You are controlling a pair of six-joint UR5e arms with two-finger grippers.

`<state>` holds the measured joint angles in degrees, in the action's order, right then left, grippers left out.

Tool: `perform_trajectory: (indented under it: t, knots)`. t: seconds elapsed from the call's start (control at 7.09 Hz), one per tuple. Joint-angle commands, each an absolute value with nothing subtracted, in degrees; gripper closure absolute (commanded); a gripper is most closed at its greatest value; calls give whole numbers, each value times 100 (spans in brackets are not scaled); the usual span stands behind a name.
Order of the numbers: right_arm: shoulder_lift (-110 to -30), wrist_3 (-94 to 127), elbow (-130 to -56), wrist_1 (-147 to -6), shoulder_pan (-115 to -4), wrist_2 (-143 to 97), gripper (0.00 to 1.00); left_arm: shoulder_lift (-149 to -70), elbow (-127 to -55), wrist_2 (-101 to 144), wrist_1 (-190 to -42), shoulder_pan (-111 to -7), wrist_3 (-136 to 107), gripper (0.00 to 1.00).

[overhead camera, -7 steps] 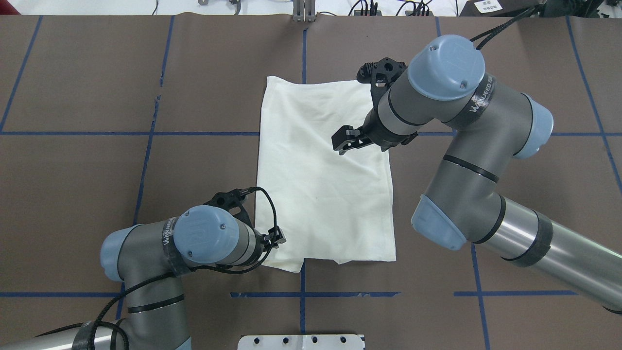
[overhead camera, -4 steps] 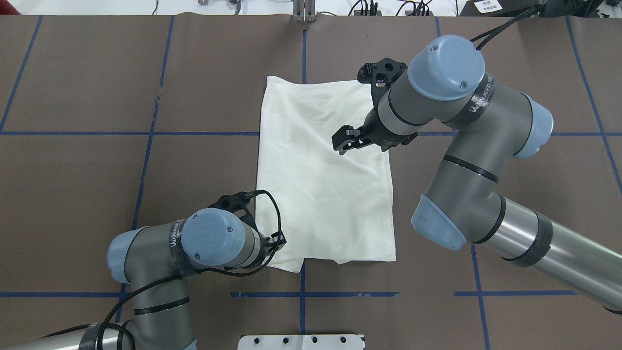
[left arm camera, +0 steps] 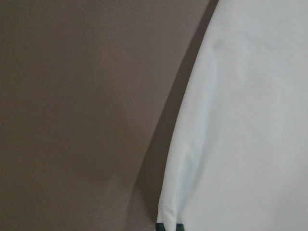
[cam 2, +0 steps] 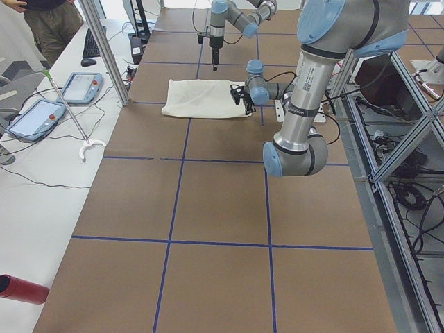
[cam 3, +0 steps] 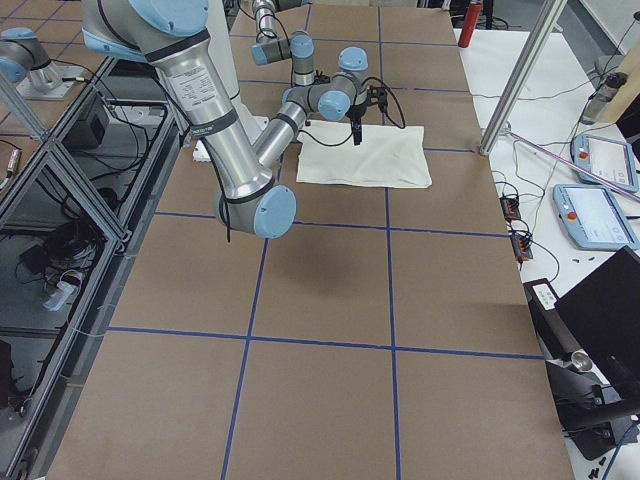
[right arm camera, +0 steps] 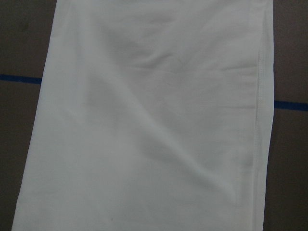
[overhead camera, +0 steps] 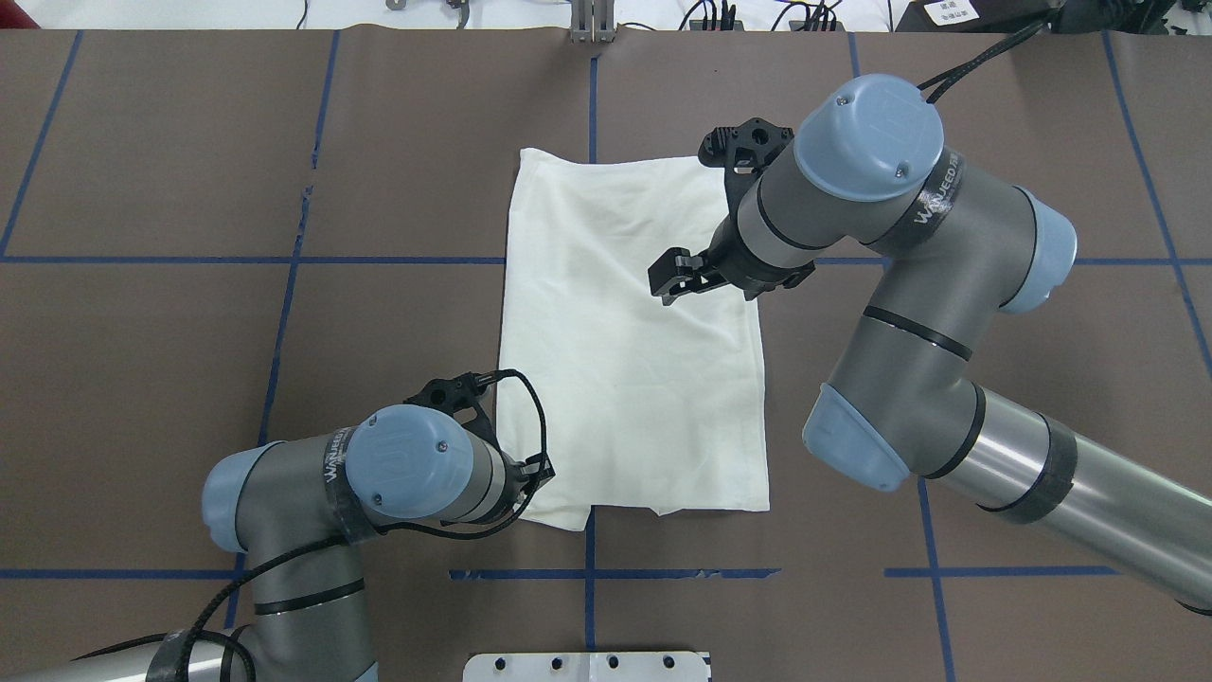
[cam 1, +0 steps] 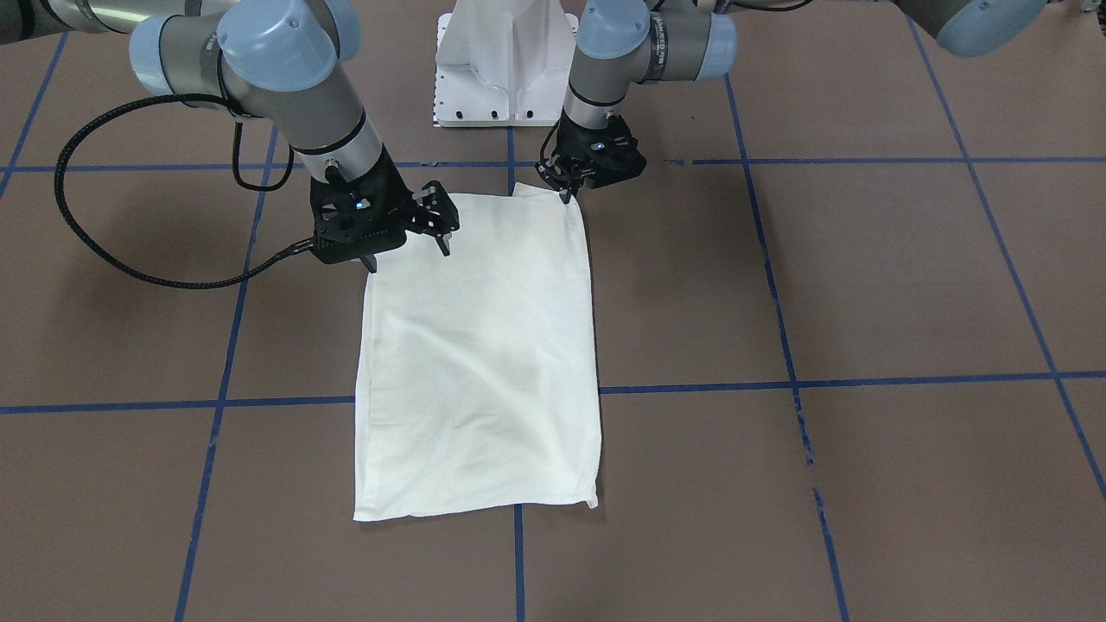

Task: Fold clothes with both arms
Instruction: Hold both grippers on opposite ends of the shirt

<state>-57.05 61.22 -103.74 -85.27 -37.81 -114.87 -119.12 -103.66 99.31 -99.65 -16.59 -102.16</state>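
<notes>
- Left gripper (cam 1: 568,192) is set at the shirt's (overhead camera: 625,360) near left corner. Its jaws look pinched on the hem.
- The shirt is laid flat on the table (overhead camera: 189,379), folded to a plain rectangle.
- Right gripper (overhead camera: 665,281) is held above the shirt's right half, farther out, jaws spread, empty.
- Step judged: corners being gripped for the next fold. The right gripper must be lowered to the shirt's right edge and closed.

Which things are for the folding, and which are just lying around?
For the job:
- shirt
- left tool, at the shirt's corner
- right tool, over the shirt

Just lying about, on the side bench:
- control tablet
- red tube
</notes>
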Motion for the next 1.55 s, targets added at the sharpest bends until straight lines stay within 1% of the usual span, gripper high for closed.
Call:
perform_trajectory:
  t: [0.0, 0.28, 0.42, 0.56, 0.71, 0.85, 1.41]
  knots:
    - [-5722, 7139, -10467, -8499, -3482, -11426, 0, -11795, -10686, 9940, -9767, -1653, -10204, 100]
    - [-5826, 8362, -10599, -8499, -2930, -10868, 0, -11848, -11047, 9958, -9326, -1644, -9873, 100]
    - [-6158, 9011, -10835, -8499, -2535, -10463, 0, -11856, -11048, 9958, -9325, -1644, -9861, 100]
    - [-6257, 9862, -10959, -8543, -2244, -10215, 0, -11856, -11039, 9967, -9325, -1644, -9861, 100]
    - [-6449, 10296, -10960, -8543, -2024, -10021, 0, -11856, -11039, 9967, -9334, -1644, -9861, 100]
    - [-6677, 10449, -10960, -8543, -1891, -9880, 0, -11856, -11039, 9967, -9334, -1644, -9861, 100]
    - [-6715, 10608, -10732, -8587, -1626, -9809, 0, -11874, -11039, 9976, -9352, -1644, -9861, 100]
